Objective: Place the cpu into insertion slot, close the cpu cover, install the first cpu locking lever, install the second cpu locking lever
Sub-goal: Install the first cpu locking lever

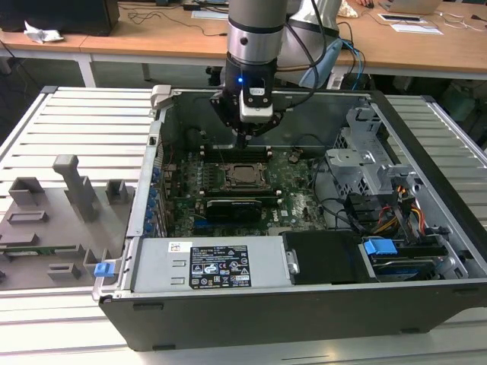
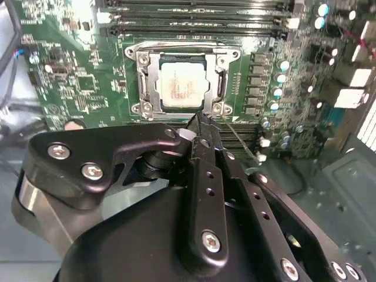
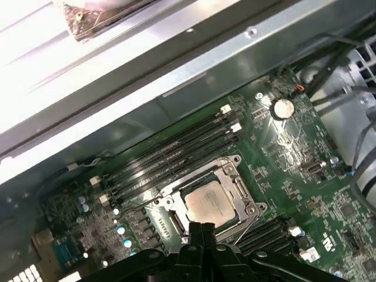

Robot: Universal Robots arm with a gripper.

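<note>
Arm hangs over open computer case (image 1: 304,304), gripper (image 1: 242,143) pointing down at the green motherboard (image 1: 300,199).

Fingers (image 2: 205,176): pressed together along their length, no gap, nothing held between them. In both wrist views the gripper (image 2: 200,121) (image 3: 201,228) has its tips at the edge of the insertion slot (image 2: 141,57) facing a row of memory slots (image 2: 194,23). Tips well above the board, clear of the slot's frame.

The cpu (image 2: 183,88) (image 3: 208,202) (image 1: 245,174): lying flat in the insertion slot, silver top up, square to the frame. Slot is on the half of the motherboard nearer the case wall behind the arm, next to the memory slots.

The cpu cover (image 2: 148,82) (image 3: 241,191): down flat around the cpu, chip showing through its window.

A thin metal rod (image 2: 238,140) slants out from the slot corner nearest the fingertips.

Black expansion card (image 1: 236,205) lies across the board on the slot's other side, well apart from the gripper.
</note>
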